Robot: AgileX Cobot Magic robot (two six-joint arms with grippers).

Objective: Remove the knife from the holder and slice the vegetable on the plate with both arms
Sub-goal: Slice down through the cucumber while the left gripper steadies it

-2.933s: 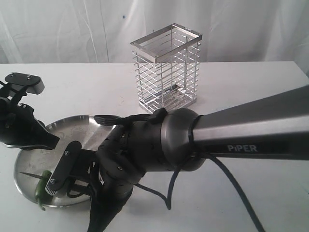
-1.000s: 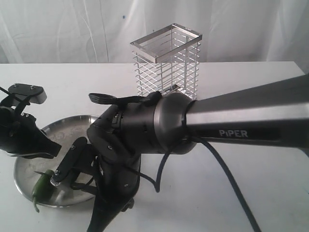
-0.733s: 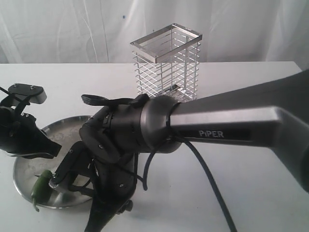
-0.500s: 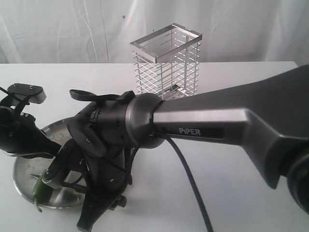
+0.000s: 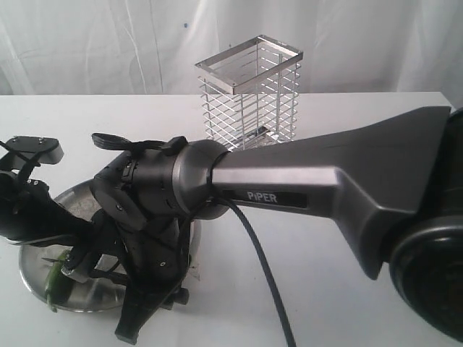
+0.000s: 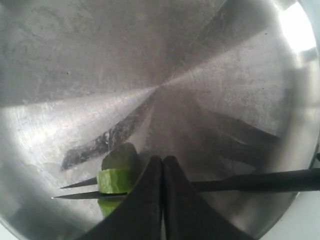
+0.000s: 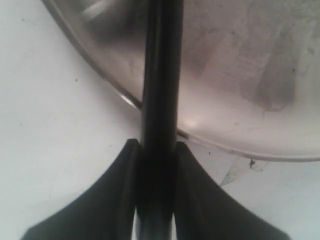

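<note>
The plate (image 6: 150, 50) fills the left wrist view, and the green vegetable (image 6: 116, 176) lies on it. The dark knife (image 6: 250, 181) crosses the plate with its narrow blade cutting into the vegetable, and the tip pokes out past it. My left gripper (image 6: 162, 165) is shut with nothing between its fingers, its tips right beside the vegetable. My right gripper (image 7: 157, 150) is shut on the knife's black handle (image 7: 161, 75), just outside the plate's rim (image 7: 150, 112). In the exterior view the plate (image 5: 36, 278) and the vegetable (image 5: 54, 280) show at the lower left, partly hidden by the right arm (image 5: 152, 202).
The chrome wire holder (image 5: 249, 101) stands upright at the back of the white table, with a small dark thing at its bottom. The right arm's long grey link (image 5: 325, 188) stretches across the front of the table. The left arm (image 5: 29, 217) hangs over the plate's far left side.
The right gripper has stayed nearly in place, only turning a little with the knife still in it. The left arm has dropped slightly. Both grippers stay shut as before.
</note>
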